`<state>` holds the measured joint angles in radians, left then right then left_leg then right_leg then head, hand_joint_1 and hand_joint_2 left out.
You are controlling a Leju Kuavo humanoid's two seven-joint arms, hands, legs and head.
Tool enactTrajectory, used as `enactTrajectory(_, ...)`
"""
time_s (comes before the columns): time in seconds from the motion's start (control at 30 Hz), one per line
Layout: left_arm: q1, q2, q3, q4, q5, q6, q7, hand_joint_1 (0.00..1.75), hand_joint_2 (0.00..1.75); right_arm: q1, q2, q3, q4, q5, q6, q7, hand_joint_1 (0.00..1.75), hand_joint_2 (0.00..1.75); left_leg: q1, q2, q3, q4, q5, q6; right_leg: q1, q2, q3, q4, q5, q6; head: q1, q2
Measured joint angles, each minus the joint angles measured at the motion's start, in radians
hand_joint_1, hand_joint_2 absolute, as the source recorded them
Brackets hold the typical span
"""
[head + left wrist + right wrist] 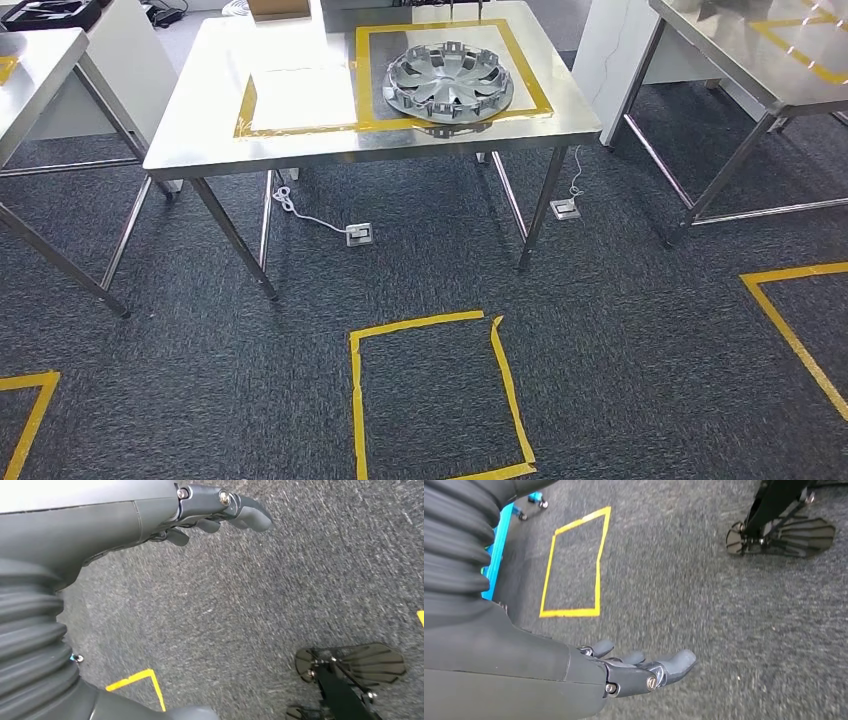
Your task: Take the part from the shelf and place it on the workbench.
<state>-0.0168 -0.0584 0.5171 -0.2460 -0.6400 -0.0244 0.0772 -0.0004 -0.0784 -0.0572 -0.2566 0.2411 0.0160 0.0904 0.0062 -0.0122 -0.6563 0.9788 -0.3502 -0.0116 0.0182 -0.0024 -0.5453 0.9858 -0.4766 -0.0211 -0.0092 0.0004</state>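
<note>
One silver plastic wheel cover [449, 83] on one steel workbench [300, 135]; left hand [220, 510] and right hand [639, 667] spread, empty, over carpet.

Silver part [449, 82], yellow-taped workbench [300, 140]

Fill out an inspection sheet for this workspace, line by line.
Surface: steel workbench with two yellow-taped zones on top.
Job's things: silver wheel cover lies flat inside the right-hand taped zone.
Clutter: a pale sheet in the left-hand taped zone; a cardboard box at the bench's far edge.
Hands: left hand and right hand hang over the carpet, holding nothing, fingers apart.
Cables: a white cable runs from the bench to a floor socket; a second socket by the right leg.
Surroundings: grey carpet with a yellow tape square; more steel tables on both sides.
</note>
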Motion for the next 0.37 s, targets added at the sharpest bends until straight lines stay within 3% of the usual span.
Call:
enactTrajectory(0.13,0.029,0.009,-0.082,-0.025,0.116,0.004,-0.014,0.0,1.75,0.026,0.014,0.0,-0.013,-0.043,-0.004,-0.016,0.0,0.0,0.0,0.0,0.0,0.0,0.0,0.0,-0.001,0.0,0.0,0.0,0.0,0.0,0.0,0.0)
enactTrajectory(0.27,0.058,0.016,-0.164,-0.049,0.229,0.009,-0.027,0.0,0.0,0.051,0.027,0.002,-0.031,-0.086,-0.006,-0.033,0.0,0.0,0.0,0.0,0.0,0.0,0.0,0.0,-0.001,0.0,0.0,0.0,0.0,0.0,0.0,0.0)
enactTrajectory(0.37,0.076,0.02,-0.214,-0.064,0.3,0.012,-0.036,0.0,0.0,0.066,0.035,0.004,-0.044,-0.113,-0.007,-0.042,0.0,0.0,0.0,0.0,0.0,0.0,0.0,0.0,-0.001,0.0,0.0,0.0,0.001,0.001,0.0,0.0)
